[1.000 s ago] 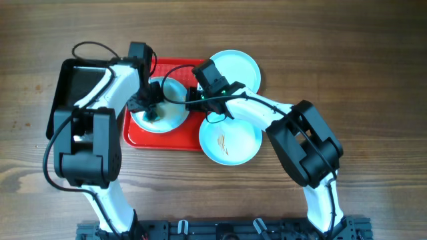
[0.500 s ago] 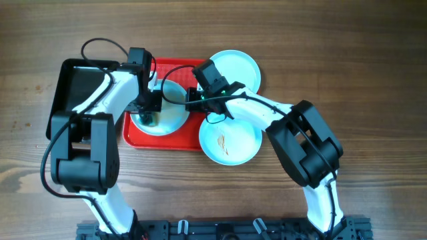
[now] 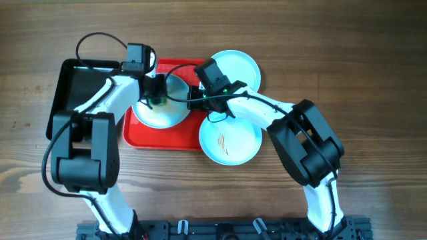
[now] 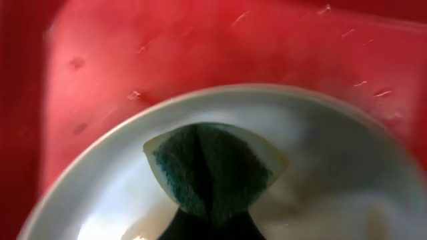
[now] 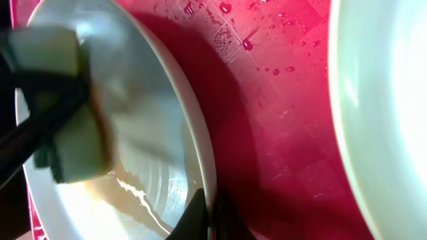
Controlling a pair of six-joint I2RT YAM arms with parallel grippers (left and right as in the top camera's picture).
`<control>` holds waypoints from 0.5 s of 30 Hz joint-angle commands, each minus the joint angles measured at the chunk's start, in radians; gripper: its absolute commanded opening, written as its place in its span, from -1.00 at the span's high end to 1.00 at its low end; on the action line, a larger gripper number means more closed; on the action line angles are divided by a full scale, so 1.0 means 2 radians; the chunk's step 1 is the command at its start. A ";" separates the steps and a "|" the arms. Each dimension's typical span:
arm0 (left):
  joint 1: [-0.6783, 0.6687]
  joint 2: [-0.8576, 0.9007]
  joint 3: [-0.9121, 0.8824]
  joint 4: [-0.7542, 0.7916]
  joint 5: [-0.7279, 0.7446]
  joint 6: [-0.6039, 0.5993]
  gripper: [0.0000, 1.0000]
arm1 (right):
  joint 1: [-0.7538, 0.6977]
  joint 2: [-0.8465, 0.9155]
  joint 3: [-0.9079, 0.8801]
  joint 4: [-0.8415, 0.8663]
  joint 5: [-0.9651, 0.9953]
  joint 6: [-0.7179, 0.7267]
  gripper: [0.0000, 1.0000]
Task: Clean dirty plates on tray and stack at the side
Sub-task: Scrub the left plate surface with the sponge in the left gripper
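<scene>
The red tray [image 3: 167, 139] [image 4: 200, 53] holds one plate [image 3: 163, 115] on its left half. My left gripper [image 3: 155, 95] [image 4: 212, 225] is shut on a green sponge [image 4: 212, 170] pressed onto that plate [image 4: 320, 153] near its far side. My right gripper [image 3: 195, 99] [image 5: 212, 210] is shut on the same plate's right rim [image 5: 200, 147]; the plate's inside looks wet with a brownish streak. A second plate [image 3: 237, 67] [image 5: 387, 100] lies at the tray's far right corner. A third plate [image 3: 241, 148], with a brown smear, overhangs the tray's front right.
A glossy black tray [image 3: 77, 87] sits just left of the red tray, under my left arm. Water drops dot the red tray [image 5: 280, 120] between the plates. Bare wooden tabletop [image 3: 373, 67] surrounds everything.
My left gripper has slid the sponge from the plate's near-left part toward its far side. The right gripper has kept its pinch on the rim.
</scene>
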 commanded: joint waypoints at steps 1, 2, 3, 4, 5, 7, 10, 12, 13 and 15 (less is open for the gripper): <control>-0.002 0.015 -0.007 0.031 0.129 -0.014 0.92 | 0.002 0.020 -0.001 -0.006 -0.003 -0.006 0.91; -0.002 0.015 -0.007 0.031 0.137 -0.014 0.92 | 0.002 0.020 -0.001 -0.006 -0.003 -0.007 0.91; -0.002 0.015 -0.007 0.023 0.142 -0.016 0.92 | 0.002 0.020 -0.001 -0.006 -0.003 -0.006 0.91; -0.002 0.015 -0.007 0.007 0.141 -0.024 0.92 | 0.002 0.020 -0.001 -0.006 -0.003 -0.006 0.91; -0.002 0.015 -0.007 -0.013 0.141 -0.029 0.92 | 0.002 0.020 -0.001 -0.007 -0.003 -0.007 0.91; -0.002 0.015 -0.007 -0.059 0.139 -0.029 0.92 | 0.002 0.020 -0.001 -0.007 -0.003 -0.008 0.91; 0.001 0.015 -0.007 -0.122 0.088 -0.074 0.92 | 0.001 0.020 -0.001 -0.012 -0.003 -0.008 0.92; 0.007 0.015 -0.007 -0.156 0.039 -0.084 0.92 | 0.001 0.020 -0.001 -0.014 -0.003 -0.008 0.91; 0.009 0.015 -0.007 -0.166 0.013 -0.088 0.92 | 0.001 0.020 -0.001 -0.015 -0.003 -0.008 0.91; 0.011 0.015 -0.007 -0.171 -0.057 -0.109 0.92 | 0.001 0.020 -0.001 -0.015 -0.003 -0.008 0.91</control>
